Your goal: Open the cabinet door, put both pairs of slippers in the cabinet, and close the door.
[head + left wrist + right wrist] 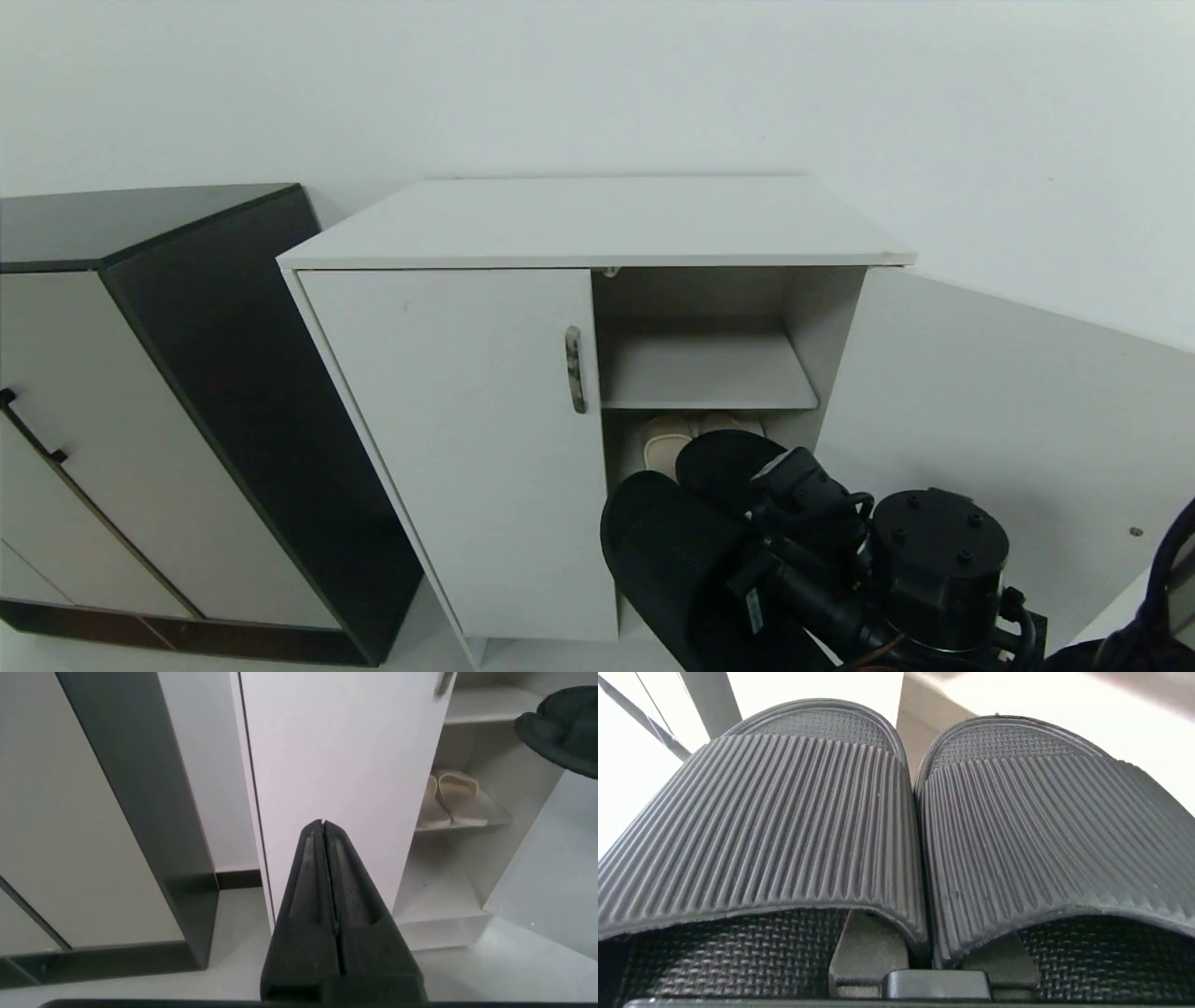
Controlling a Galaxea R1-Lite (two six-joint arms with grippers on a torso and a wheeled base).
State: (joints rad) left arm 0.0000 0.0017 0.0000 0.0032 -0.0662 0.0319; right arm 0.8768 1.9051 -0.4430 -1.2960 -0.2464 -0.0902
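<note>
Two seemingly light, floppy black slippers (pixel 665 560) hang clamped at inner edges in right fingers (pixel 866 949), cabinet (pixel 597 219) at twelve o'clock; left fingers (pixel 305 917) together.

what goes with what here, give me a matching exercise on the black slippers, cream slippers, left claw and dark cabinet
Things
1. black slippers
2. cream slippers
3. left claw
4. dark cabinet

Place or state
A. on a shelf inside the white cabinet
B. shut, holding nothing
C. held in the right claw
D. standing left of the white cabinet

Pairs: 1-C, 2-A, 3-B, 4-D
</note>
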